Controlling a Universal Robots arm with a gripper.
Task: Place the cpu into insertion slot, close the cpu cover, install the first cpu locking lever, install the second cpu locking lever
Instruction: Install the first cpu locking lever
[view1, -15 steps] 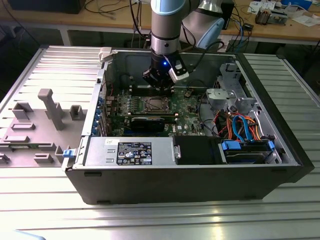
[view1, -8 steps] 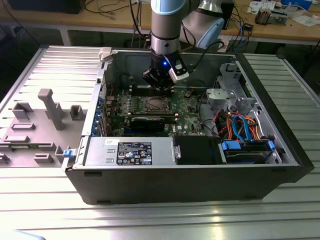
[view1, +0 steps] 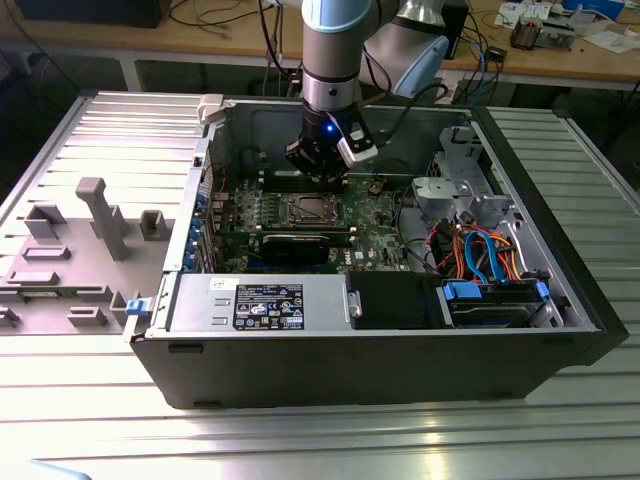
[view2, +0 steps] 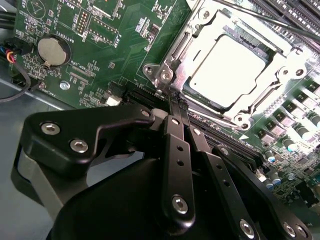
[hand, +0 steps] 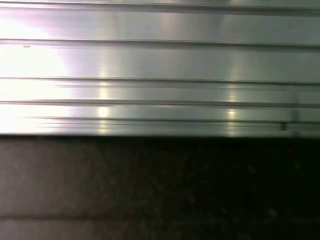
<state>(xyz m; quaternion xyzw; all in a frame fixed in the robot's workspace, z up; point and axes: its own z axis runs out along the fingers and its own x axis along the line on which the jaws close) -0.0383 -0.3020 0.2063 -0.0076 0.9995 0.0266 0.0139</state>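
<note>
The cpu (view2: 227, 70) lies flat in the insertion slot (view1: 308, 208) on the green board, its silvery top showing. The cpu cover (view2: 282, 65) is down over it, framing the chip. A thin locking lever (view2: 270, 22) runs along the socket's far side, and another rod (view2: 210, 116) runs along the near edge. My gripper (view2: 176, 100) is shut, its black fingers pressed together with nothing between them. The tips are just off the socket's corner hinge (view2: 165, 75). In the exterior view the gripper (view1: 318, 172) hangs inside the case just behind the socket.
A black graphics card (view1: 295, 245) lies in front of the socket, and memory slots (view2: 295, 15) lie beyond it. A power supply (view1: 260, 300) and a drive bay with cables (view1: 480, 255) fill the case front. A coin battery (view2: 52, 50) sits on the board. Grey fixtures (view1: 95, 215) stand at the exterior view's left.
</note>
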